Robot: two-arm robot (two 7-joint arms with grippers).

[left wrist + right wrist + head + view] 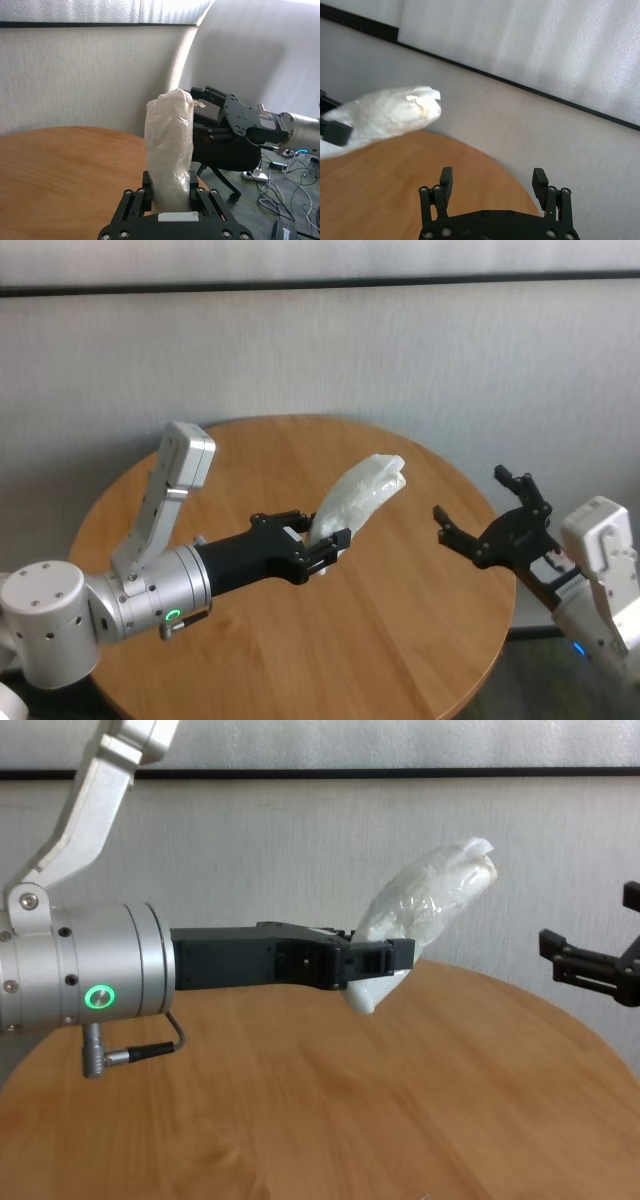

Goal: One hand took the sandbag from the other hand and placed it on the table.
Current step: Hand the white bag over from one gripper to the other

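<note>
left claw: black two-finger left claw (pixel 322 543) on a silver wrist with a green ring light, clamping shut on the lower end of the white crinkled oblong soft sandbag (pixel 362 492); reaching in over the middle of the bench
sandbag: hanging in the air above the round light-brown wood-grain bench (pixel 400 640), not touching it; free end tilting up and toward the right claw
right claw: black two-finger right claw (pixel 482 511) on a wrist with a blue light, standing wide open and holding nothing; hovering by the bench's right edge, apart from the sandbag
head view only: showing both claws and nearly the whole round bench top at once
chest view only: showing the gap between the sandbag (pixel 425 910) and the bench (pixel 420 1100) side-on
left wrist view only: showing a black office chair (pixel 225 150) and a tangle of floor cables (pixel 285 195) behind the right claw (pixel 210 97); sandbag (pixel 170 140) standing upright between the fingers
right wrist view only: showing the open fingers (pixel 446 180) facing the sandbag's free end (pixel 390 117)
writing: none readable
</note>
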